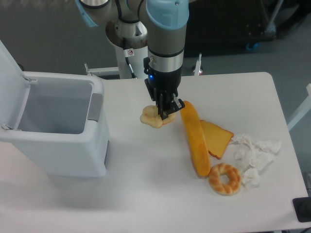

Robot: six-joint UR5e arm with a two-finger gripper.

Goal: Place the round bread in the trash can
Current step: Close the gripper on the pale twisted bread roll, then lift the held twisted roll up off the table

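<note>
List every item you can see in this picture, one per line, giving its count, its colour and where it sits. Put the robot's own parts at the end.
round bread: 1, pale yellow-tan, mid-table under the gripper
trash can: 1, white-grey, lid open, left side of the table
long loaf: 1, golden, right of the round bread
bread slice: 1, orange-tan, partly under the long loaf
ring-shaped bread: 1, brown striped, near the loaf's front end
crumpled tissue: a few pieces, white, right side
table: 1, white
gripper: 1, black, down at the round bread; fingers' grip not clear
robot arm: 1, grey with blue caps, above mid-table
</note>
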